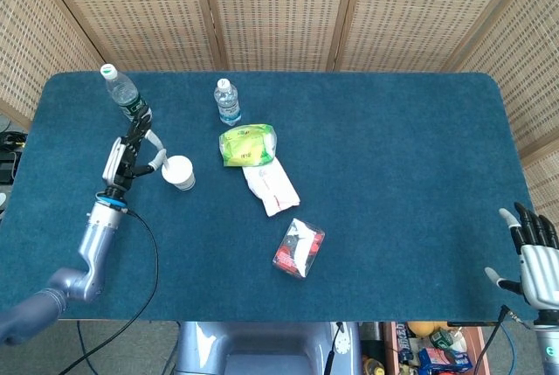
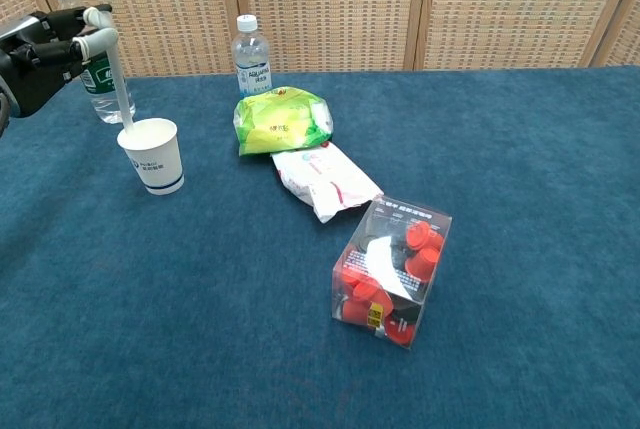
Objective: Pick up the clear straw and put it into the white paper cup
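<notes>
The white paper cup (image 1: 179, 172) (image 2: 152, 155) stands upright on the blue table near the left side. My left hand (image 1: 131, 151) (image 2: 48, 41) hovers just left of it and pinches the top of the clear straw (image 2: 119, 85) (image 1: 157, 158). The straw hangs nearly upright, and its lower end meets the cup's rim on the left side; whether it is inside I cannot tell. My right hand (image 1: 534, 253) is at the table's near right corner, fingers spread, holding nothing; the chest view does not show it.
A water bottle (image 1: 123, 93) (image 2: 88, 59) stands just behind my left hand. Another small bottle (image 1: 227, 102), a green bag (image 1: 247, 145), a white packet (image 1: 272, 188) and a clear box of red caps (image 1: 299, 247) lie right of the cup.
</notes>
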Robot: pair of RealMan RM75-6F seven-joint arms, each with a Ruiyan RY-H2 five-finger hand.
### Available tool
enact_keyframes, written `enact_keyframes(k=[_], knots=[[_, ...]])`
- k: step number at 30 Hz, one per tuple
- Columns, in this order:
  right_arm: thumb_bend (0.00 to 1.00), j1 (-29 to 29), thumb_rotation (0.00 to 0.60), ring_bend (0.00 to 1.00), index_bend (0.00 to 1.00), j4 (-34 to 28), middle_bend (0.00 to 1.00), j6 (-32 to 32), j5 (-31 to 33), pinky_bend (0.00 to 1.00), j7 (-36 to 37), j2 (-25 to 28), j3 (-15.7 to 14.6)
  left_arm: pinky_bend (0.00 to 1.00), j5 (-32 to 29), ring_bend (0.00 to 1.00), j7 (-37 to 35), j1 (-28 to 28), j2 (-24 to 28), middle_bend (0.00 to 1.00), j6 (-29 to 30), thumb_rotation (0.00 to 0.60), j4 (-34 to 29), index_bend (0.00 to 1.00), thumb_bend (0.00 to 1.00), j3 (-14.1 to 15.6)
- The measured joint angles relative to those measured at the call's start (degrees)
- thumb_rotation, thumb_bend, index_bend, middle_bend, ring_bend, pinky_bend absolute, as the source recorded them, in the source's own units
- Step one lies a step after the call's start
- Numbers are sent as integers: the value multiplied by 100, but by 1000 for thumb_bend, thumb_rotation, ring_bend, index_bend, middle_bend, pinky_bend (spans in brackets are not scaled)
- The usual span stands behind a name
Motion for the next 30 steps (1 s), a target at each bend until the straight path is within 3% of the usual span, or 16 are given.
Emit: enact_keyframes(k=[5,8,13,16,25,28,30], knots=[[0,2,600,0,0,10,0,3,-2,0,2,-5,0,0,30,0,-175,-33,-197,0,-109,600,287,605,545,77],[0,2,600,0,0,14,0,2,10,0,16,-1,6,0,42,0,-242,-42,-298,0,-131,600,445,538,547,102],[0,4,600,0,0,11,0,-5,-7,0,82,7,2,0,28,0,-340,-23,-407,0,-75,600,546,112,545,90],[0,1,600,0,0,10,0,3,-34,0,111,17,-8,0,92,0,-366,3,-414,0,18,600,558,3,514,128],[0,-19,600,0,0,-19,0,63,-99,0,157,51,-21,0,314,0,-368,202,-292,0,736,600,394,0,495,181],[0,-25,600,0,0,-36,0,87,-137,0,157,58,-31,0,484,0,-42,325,-82,0,1245,600,158,0,484,233],[0,-29,600,0,0,-52,0,110,-172,0,143,60,-41,0,630,0,369,411,102,0,1550,600,1,0,421,304]])
